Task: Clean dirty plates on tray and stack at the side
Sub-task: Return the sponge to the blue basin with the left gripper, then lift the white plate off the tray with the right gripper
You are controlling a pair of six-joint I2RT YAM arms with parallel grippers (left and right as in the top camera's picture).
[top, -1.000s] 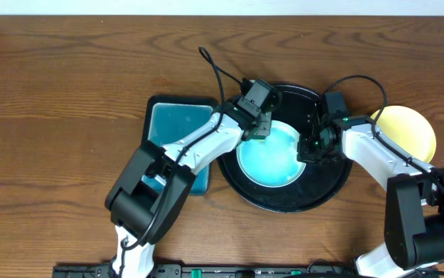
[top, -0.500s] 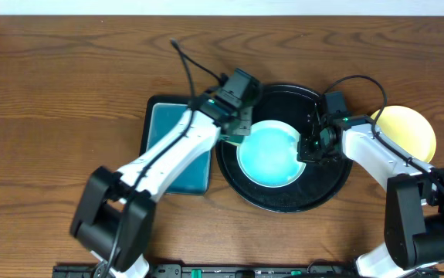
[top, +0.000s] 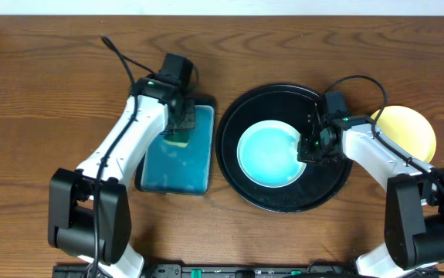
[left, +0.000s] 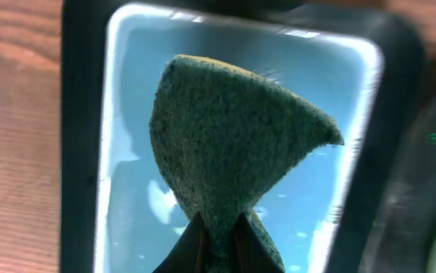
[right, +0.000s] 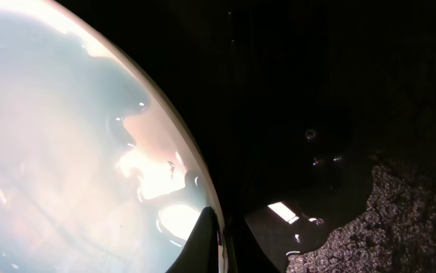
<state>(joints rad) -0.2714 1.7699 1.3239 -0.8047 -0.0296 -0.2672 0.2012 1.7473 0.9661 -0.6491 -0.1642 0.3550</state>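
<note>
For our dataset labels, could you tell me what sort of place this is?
Probably a lab bench staged for dishwashing: wooden table, teal water basin with sponge above it, wet plate on black tray.

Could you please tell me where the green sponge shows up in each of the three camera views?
Overhead: the sponge is under the left gripper, over the teal basin's upper right part.
Left wrist: it fills the middle, pinched at the bottom by the gripper's fingers, basin behind.
Right wrist: not in it.
Shared landmark: the basin links overhead and left wrist; the black tray links overhead and right wrist.
</note>
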